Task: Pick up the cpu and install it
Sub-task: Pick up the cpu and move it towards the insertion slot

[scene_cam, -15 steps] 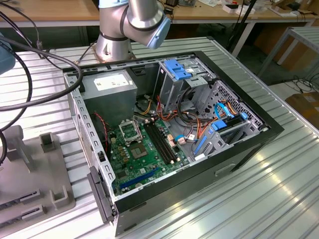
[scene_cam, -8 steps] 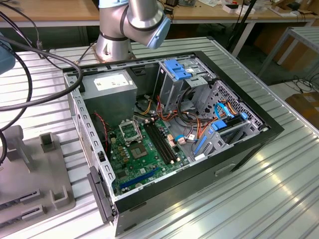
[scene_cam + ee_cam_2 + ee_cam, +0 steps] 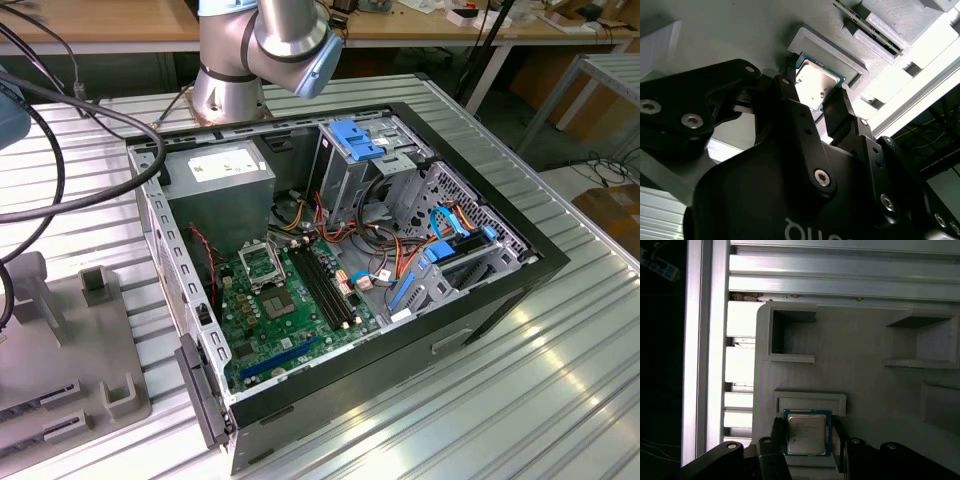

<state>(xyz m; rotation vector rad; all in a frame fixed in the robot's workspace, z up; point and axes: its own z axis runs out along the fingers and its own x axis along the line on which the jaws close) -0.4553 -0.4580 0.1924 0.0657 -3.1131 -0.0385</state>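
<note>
On the grey fixture tray (image 3: 865, 365) the cpu (image 3: 806, 433) sits square inside our end effector (image 3: 807, 425), can't tell if we're gripping it yet.

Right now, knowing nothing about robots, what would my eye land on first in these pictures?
Probably the open black metal computer case on the ribbed metal table, its green circuit board laid bare in the exterior view. Then, in both wrist views, the small square silver-faced cpu sitting in a pale grey holder, with the black gripper poised right at it.
</note>
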